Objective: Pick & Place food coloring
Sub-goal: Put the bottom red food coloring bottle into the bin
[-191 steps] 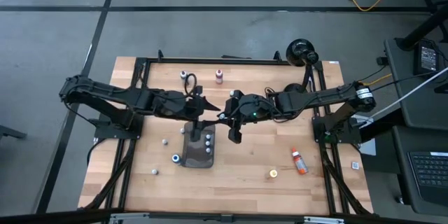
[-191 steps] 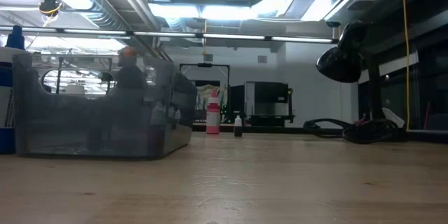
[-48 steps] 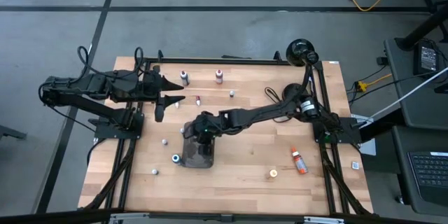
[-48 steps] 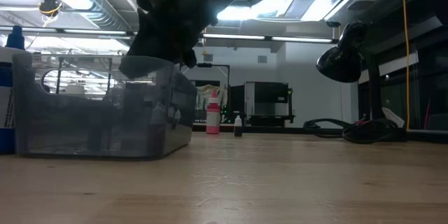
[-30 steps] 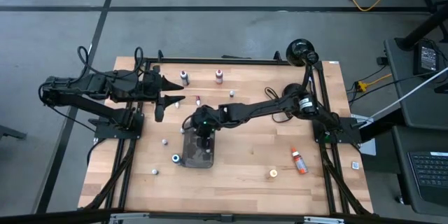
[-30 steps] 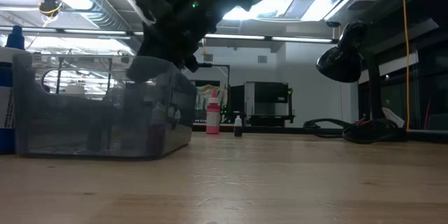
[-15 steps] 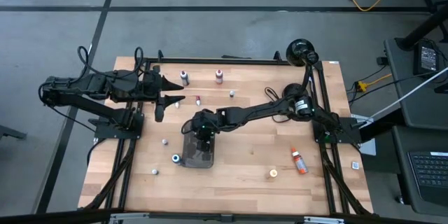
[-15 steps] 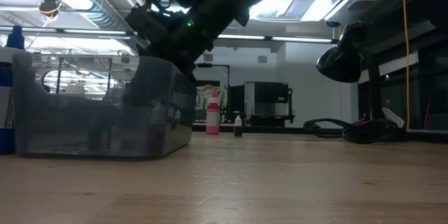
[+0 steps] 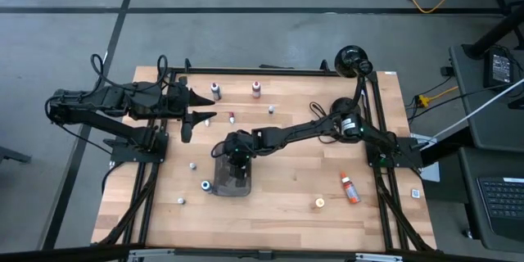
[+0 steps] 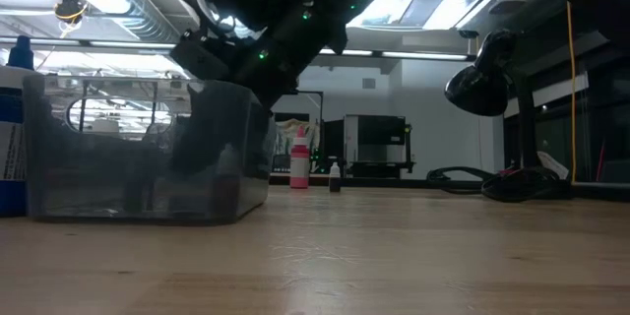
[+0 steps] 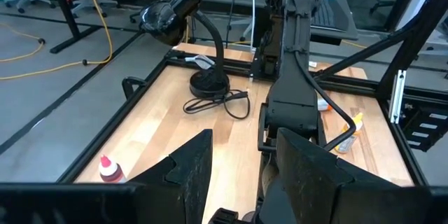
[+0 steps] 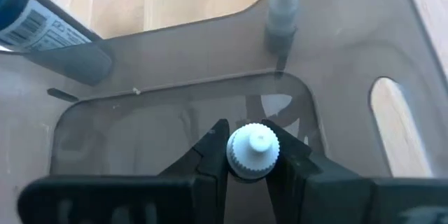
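right gripper [image 12: 253,162] clamping a white-capped bottle [image 12: 253,151] inside the grey tray [image 12: 336,56]; left gripper [image 9: 199,108] partly open, empty, well apart

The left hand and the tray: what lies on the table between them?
In the high view, two small white-capped bottles and a red-capped one stand on bare wood between the left hand and the tray.

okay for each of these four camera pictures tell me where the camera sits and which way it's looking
High: above the table, straight down; both arms, right tool over the tray.
Low: at tabletop height, looking level across; right arm above the tray.
Left wrist: on the left arm, looking across the table; its open fingers, the right arm beyond.
Right wrist: on the right arm, down into the tray; fingers shut on a white-capped bottle.
Shared: the tray, in three views.
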Controlling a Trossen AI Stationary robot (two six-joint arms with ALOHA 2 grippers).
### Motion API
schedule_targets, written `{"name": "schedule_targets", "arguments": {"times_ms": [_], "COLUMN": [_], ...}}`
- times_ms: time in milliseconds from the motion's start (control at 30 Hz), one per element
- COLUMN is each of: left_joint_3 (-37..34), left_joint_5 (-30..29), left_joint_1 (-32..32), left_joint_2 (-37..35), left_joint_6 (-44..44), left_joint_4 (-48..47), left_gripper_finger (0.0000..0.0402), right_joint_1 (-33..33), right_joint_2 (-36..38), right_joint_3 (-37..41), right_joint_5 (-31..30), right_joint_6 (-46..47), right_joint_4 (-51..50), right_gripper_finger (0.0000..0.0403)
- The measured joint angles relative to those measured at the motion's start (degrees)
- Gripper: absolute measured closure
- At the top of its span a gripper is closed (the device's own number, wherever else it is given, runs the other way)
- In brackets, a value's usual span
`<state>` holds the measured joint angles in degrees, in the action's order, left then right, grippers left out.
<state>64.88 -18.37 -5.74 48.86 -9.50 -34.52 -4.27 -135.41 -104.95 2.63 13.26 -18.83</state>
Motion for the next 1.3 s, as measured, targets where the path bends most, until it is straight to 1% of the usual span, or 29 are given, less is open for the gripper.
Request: {"name": "schedule_targets", "arguments": {"times_ms": [433, 700, 1300], "left_joint_3": [0.0, 0.0, 0.0], "left_joint_5": [0.1, 0.2, 0.2], "left_joint_1": [0.0, 0.0, 0.0], "left_joint_2": [0.0, 0.0, 0.0], "left_joint_6": [0.2, 0.2, 1.2], "left_joint_4": [0.0, 0.0, 0.0], "left_gripper_finger": [0.0247, 0.0247, 0.0247], "right_joint_1": [0.0, 0.0, 0.0], "right_joint_2": [0.0, 0.0, 0.0], "right_joint_3": [0.0, 0.0, 0.0], "right_joint_5": [0.0, 0.0, 0.0], "right_joint_6": [-1.0, -1.5, -1.4], "right_joint_4": [-0.2, -0.3, -0.3], "right_gripper_finger": [0.0326, 0.0309, 0.0310]}}
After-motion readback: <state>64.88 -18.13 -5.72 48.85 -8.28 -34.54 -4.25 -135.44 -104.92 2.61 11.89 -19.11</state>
